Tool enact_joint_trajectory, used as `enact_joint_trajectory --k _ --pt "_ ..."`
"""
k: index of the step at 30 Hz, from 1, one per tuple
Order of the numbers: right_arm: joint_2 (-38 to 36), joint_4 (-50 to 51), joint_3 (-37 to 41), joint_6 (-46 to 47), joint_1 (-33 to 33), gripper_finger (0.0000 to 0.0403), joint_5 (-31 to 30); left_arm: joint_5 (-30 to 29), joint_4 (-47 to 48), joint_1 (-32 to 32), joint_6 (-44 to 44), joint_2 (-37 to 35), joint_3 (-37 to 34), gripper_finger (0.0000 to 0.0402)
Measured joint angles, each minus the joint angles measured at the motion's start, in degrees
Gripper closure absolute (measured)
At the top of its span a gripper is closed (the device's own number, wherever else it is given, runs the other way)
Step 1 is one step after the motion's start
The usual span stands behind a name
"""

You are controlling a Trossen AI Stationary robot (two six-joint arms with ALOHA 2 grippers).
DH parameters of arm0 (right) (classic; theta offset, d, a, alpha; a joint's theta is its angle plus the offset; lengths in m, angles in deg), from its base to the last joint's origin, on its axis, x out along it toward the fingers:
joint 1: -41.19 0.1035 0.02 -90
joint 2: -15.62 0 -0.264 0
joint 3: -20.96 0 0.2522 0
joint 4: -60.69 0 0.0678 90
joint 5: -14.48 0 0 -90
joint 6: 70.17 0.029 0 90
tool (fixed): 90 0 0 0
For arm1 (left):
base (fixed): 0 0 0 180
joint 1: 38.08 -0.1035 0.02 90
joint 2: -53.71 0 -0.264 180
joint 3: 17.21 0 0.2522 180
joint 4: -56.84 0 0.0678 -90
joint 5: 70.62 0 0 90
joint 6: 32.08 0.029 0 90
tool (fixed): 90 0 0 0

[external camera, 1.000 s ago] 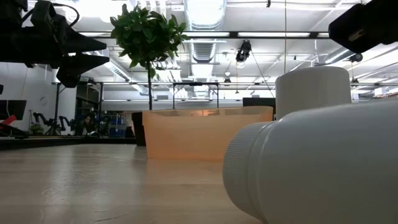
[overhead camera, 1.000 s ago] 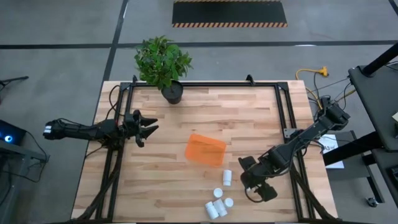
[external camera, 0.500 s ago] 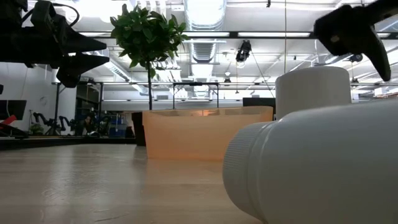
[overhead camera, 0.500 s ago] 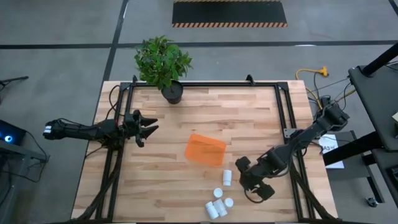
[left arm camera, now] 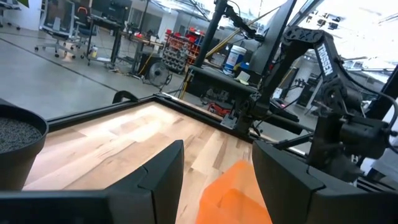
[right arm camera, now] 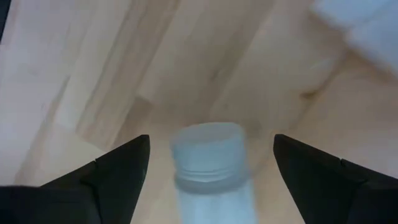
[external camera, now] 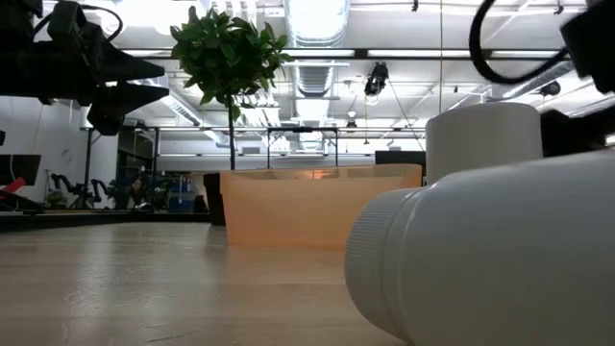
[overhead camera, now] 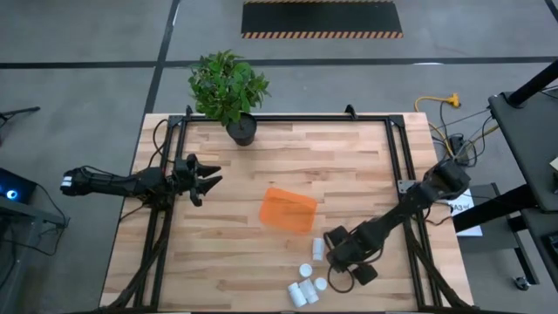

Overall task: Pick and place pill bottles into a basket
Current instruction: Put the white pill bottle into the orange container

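**Bench stock: pill bottles, none yet binned**

Item: basket (overhead camera: 289,209). Translucent orange, near the middle of the wooden bench (overhead camera: 340,157). From above it appears to hold nothing.

Item: pill bottles. Five visible from above, all loose on the bench on the near side of the basket. One bottle (overhead camera: 318,249) lies apart from the rest, just beside the basket's corner. A cluster of four (overhead camera: 307,284) sits close together nearer the bench edge, some upright, some on their sides. A sixth cannot be made out.

Item: right gripper (overhead camera: 336,253). Reaches low over the bench, just beside the lone bottle. Its wrist view shows that bottle (right arm camera: 208,162) lying cap-forward between the fingers (right arm camera: 118,171), which stand wide apart and clear of it. Nothing held.

Item: left gripper (overhead camera: 209,179). Waits above the far left part of the bench, well apart from the bottles. Fingers part-way apart, empty.

Item: potted plant (overhead camera: 228,87), back edge of bench. Not involved.

Progress: judged at the very start. No bottle placed; the first pick is being lined up, with every visible bottle left to move.
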Motion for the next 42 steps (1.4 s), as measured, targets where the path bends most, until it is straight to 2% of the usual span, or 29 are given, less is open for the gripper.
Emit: enact_joint_trajectory --k 3,17,21,29,37,42 --pt "1.14 -0.05 -0.04 0.32 0.19 0.0074 2.26 0.00 0.00 0.00 0.00 -0.02 0.00 0.0228" --pt "1.24 -1.17 -0.04 -0.75 0.44 0.0082 2.30 0.00 0.00 0.00 0.00 -0.02 0.00 0.0228" --pt "1.26 -1.60 -0.04 -1.49 0.44 0.0122 2.35 0.00 0.00 0.00 0.00 -0.02 0.00 0.0228" --pt "1.26 -1.51 -0.04 -2.04 0.18 0.0256 2.70 0.00 0.00 0.00 0.00 -0.02 0.00 0.0228" --pt "-1.04 -0.69 0.07 2.66 -2.49 0.0260 1.66 -0.01 -0.02 0.02 0.00 -0.02 0.00 0.0228" --pt "-7.99 -1.81 1.01 7.43 -4.30 0.0260 -7.64 0.00 0.00 0.02 0.00 -0.02 0.00 0.0228"
